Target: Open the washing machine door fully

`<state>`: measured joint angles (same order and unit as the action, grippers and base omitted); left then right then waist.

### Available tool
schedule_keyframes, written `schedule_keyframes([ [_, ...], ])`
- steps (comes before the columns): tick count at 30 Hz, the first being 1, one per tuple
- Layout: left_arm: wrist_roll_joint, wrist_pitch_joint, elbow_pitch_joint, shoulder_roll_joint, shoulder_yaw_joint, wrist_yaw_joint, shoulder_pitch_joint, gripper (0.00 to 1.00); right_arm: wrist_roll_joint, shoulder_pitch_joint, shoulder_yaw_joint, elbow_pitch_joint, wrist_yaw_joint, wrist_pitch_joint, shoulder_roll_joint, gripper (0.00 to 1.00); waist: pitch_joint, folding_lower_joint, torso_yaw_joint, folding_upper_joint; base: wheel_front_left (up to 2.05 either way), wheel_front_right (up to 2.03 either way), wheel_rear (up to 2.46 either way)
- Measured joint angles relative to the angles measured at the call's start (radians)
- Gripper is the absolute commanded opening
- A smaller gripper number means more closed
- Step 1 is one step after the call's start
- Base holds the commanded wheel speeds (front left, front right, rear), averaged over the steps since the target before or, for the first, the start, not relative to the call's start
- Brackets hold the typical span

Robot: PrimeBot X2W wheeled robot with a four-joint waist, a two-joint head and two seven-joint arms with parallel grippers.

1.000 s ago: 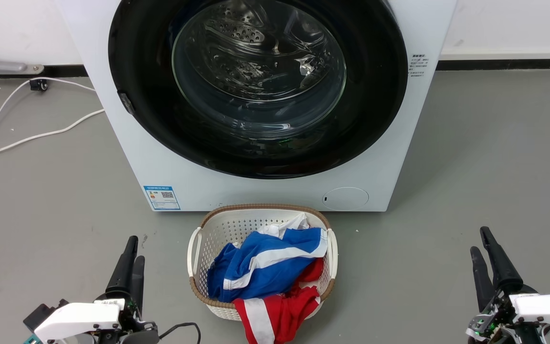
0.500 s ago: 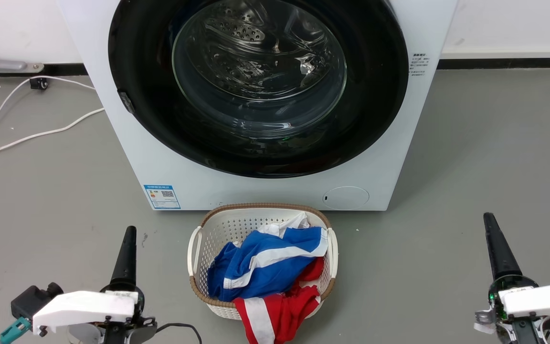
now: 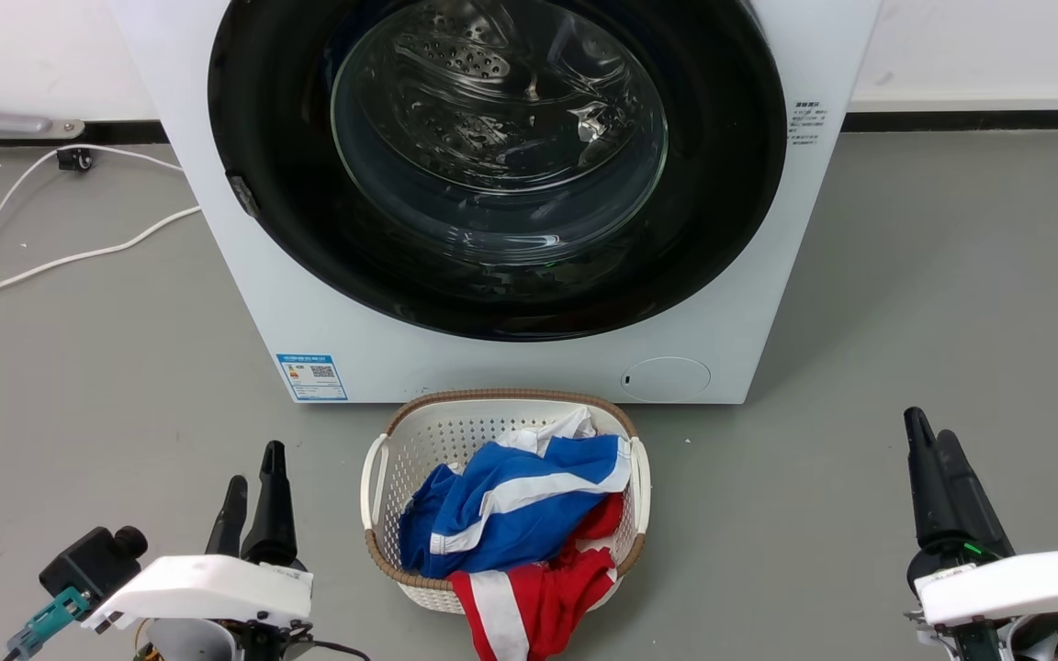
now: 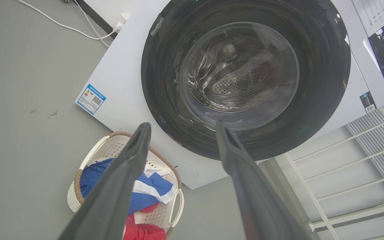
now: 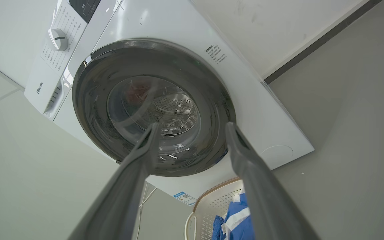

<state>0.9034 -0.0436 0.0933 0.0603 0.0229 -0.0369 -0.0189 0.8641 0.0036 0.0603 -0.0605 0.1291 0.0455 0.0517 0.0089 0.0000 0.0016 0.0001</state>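
Observation:
The washing machine door (image 3: pixel 497 138), a large round glossy black-rimmed door with a bulging glass centre, lies shut flat against the white machine front. A small grey tab (image 3: pixel 242 197) sits on its left rim. My left gripper (image 3: pixel 255 465) hovers over the floor at the lower left, open and holding nothing, well short of the machine. My right gripper (image 3: pixel 930 425) is at the lower right, likewise open with nothing held. The left wrist view looks up between its open gripper (image 4: pixel 182 125) at the door (image 4: pixel 245 76). In the right wrist view, that gripper (image 5: pixel 192 124) frames the door (image 5: pixel 152 106).
A white laundry basket (image 3: pixel 382 459) with blue and red clothes stands on the floor right before the machine, between my arms. White cables (image 3: pixel 79 257) trail over the grey floor at the left. A small round white flap (image 3: pixel 665 379) is low on the machine front.
Both wrists have rolled: the fingers passed through an edge-on pose and now show as two again. The left gripper shifted slightly right. The door has not moved.

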Motion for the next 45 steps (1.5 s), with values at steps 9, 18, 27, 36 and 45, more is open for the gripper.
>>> schedule_keyframes([
  [9, -0.127, -0.030, -0.030, 0.029, -0.043, -0.064, 0.012, 1.00, -0.151, 0.019, -0.008, 0.032, 0.000, 0.030, 0.000, 1.00, 0.005, 0.0000, -0.003, 0.0000, 0.00, 0.00, 0.00],
  [18, -0.245, -0.058, -0.054, 0.060, -0.088, -0.118, 0.015, 1.00, -0.286, 0.032, -0.016, 0.064, 0.000, 0.060, 0.000, 1.00, 0.007, 0.0000, -0.002, 0.0000, 0.00, 0.00, 0.00],
  [27, -0.359, -0.084, -0.066, 0.095, -0.145, -0.173, 0.023, 1.00, -0.409, 0.045, -0.021, 0.089, 0.000, 0.083, 0.000, 1.00, 0.005, 0.0000, -0.001, 0.0000, 0.00, 0.00, 0.00],
  [36, -0.449, -0.111, -0.080, 0.123, -0.196, -0.209, 0.028, 1.00, -0.535, 0.061, -0.021, 0.104, 0.000, 0.113, 0.000, 1.00, 0.007, 0.0000, 0.000, 0.0000, 0.00, 0.00, 0.00],
  [45, -0.497, -0.135, -0.092, 0.118, -0.202, -0.201, 0.043, 1.00, -0.600, 0.079, -0.020, 0.100, 0.000, 0.133, 0.000, 1.00, 0.007, 0.0000, 0.003, 0.0000, 0.00, 0.00, 0.00],
])
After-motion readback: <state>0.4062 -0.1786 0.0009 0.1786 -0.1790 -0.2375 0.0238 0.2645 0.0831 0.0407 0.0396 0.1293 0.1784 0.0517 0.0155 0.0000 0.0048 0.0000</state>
